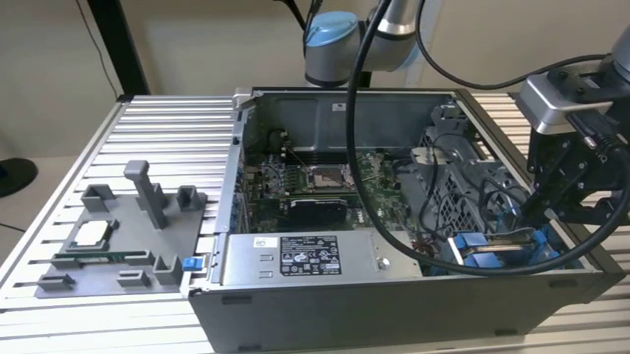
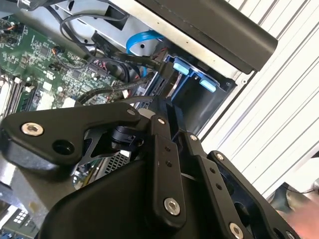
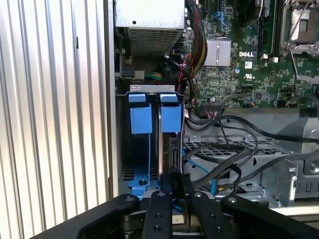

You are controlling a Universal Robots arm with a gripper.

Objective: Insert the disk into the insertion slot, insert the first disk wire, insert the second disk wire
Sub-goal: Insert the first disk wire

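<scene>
Exterior view: looked down into open computer case | both wrist views: sat close over insertion slot

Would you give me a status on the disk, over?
Gripper shut on the disk. It stands on edge, partly in the insertion slot. Black cables close beside.

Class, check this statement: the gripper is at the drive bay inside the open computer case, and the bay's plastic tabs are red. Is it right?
No. The first wrist view shows the tabs of the insertion slot are bright blue, not red. The rest holds: the gripper is at that bay inside the open computer case.
</scene>
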